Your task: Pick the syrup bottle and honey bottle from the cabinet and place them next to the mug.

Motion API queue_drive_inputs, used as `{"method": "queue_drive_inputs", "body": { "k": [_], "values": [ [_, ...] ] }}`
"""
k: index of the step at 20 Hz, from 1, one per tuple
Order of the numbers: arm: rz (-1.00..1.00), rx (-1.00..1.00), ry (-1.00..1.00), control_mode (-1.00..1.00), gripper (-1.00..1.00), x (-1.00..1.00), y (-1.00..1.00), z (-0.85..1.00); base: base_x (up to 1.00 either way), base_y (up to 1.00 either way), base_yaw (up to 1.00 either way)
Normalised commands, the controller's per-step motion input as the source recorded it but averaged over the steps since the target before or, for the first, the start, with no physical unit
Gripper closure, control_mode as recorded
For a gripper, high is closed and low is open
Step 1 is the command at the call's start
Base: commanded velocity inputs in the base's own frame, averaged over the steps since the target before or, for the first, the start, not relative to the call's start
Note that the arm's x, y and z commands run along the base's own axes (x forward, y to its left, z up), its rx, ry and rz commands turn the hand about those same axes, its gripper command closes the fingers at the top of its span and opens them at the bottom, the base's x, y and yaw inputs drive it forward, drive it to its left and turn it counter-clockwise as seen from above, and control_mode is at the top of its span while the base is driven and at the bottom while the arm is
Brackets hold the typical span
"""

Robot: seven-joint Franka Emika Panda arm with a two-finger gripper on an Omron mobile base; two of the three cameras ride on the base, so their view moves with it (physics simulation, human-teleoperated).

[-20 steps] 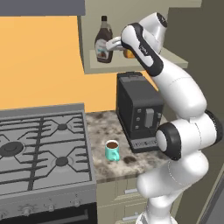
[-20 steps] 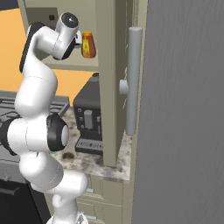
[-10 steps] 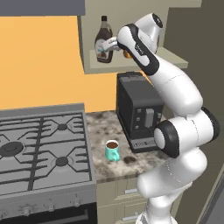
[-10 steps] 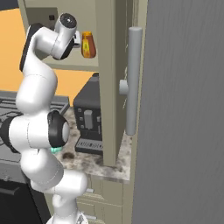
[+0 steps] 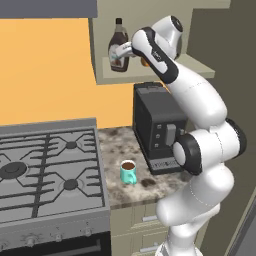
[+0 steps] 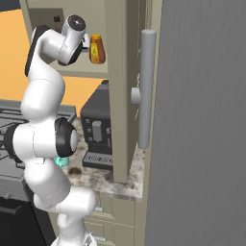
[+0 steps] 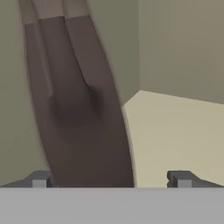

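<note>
- claw (image 7: 111, 179) spread wide, empty
- syrup bottle (image 7: 81, 105) right in front of claw, nearer its left tip, on cabinet (image 5: 150, 75) shelf
- honey bottle (image 6: 97, 49) behind claw

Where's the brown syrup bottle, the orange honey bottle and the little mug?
syrup bottle (image 5: 119, 49): left base view, on its wide brown body above the label.
honey bottle (image 6: 97, 49): right base view, on the middle of its orange body.
mug (image 5: 128, 173): left base view, on its teal side below the rim.
</note>
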Motion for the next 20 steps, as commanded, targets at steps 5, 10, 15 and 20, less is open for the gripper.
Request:
{"method": "queue_drive_inputs", "body": {
  "k": [5, 10, 15, 20],
  "values": [
    [0.0, 0.0, 0.0, -1.0, -1.0, 0.05, 0.07, 0.0, 0.0, 0.0, 0.0],
    [0.0, 0.0, 0.0, -1.0, -1.0, 0.0, 0.05, 0.0, 0.0, 0.0, 0.0],
    [0.0, 0.0, 0.0, -1.0, 1.0, 0.0, 0.0, 0.0, 0.0, 0.0, 0.0],
    [0.0, 0.0, 0.0, -1.0, 1.0, 0.0, 0.0, 0.0, 0.0, 0.0, 0.0]
  ]
}}
